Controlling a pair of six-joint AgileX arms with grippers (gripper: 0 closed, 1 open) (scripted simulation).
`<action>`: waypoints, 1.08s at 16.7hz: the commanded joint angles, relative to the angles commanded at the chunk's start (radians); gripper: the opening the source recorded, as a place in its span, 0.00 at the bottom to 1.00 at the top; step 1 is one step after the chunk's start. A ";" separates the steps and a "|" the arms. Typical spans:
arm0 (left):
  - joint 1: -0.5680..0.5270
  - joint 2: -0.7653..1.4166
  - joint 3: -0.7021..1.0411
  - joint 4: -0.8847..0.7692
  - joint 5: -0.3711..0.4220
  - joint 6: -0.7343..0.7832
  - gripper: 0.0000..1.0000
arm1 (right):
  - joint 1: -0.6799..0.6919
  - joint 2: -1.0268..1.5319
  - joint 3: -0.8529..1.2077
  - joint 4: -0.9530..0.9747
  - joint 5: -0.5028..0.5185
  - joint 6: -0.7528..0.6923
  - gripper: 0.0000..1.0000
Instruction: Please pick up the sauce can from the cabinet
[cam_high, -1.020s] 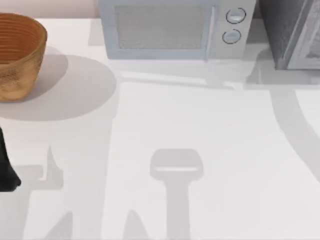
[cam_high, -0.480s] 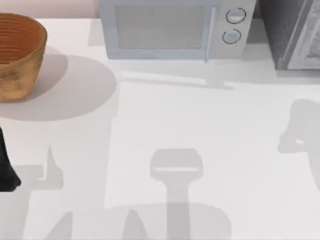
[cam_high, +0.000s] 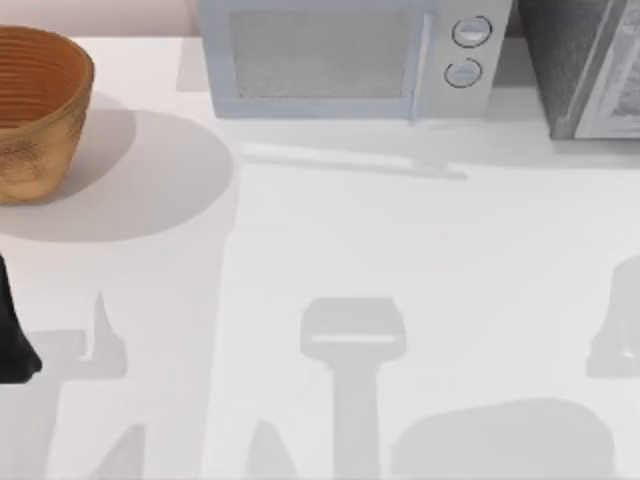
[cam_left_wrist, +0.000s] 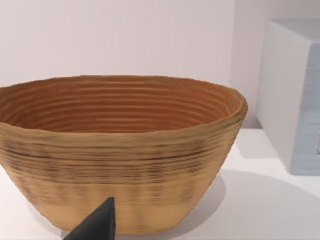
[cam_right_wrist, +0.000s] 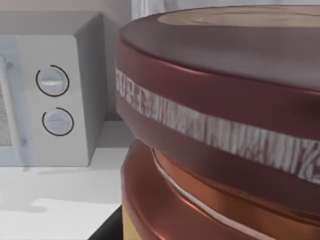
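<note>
Can (cam_right_wrist: 220, 125) is seen v. close in right wrist view, w/ microwave (cam_right_wrist: 50, 100) behind; whether right end effector grips it can't be told. Cabinet (cam_high: 585, 65) sits at desk's (cam_high: 400, 250) far right. Left arm (cam_high: 15, 340) parked at left edge by basket (cam_high: 40, 110), grip state unclear.

On your white desk (cam_high: 420, 260), a woven brown basket (cam_high: 35, 110) sits at the far left, upright and open-topped. A light grey microwave (cam_high: 340, 60) stands along the back edge near the middle, its two round knobs (cam_high: 468, 50) stacked at its right side.
</note>
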 joint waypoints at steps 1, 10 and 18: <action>0.000 0.000 0.000 0.000 0.000 0.000 1.00 | -0.007 -0.022 -0.023 0.011 -0.008 0.000 0.00; 0.000 0.000 0.000 0.000 0.000 0.000 1.00 | -0.004 -0.013 -0.029 0.035 -0.016 0.002 0.00; 0.000 0.000 0.000 0.000 0.000 0.000 1.00 | 0.061 0.387 0.085 0.339 -0.085 0.005 0.00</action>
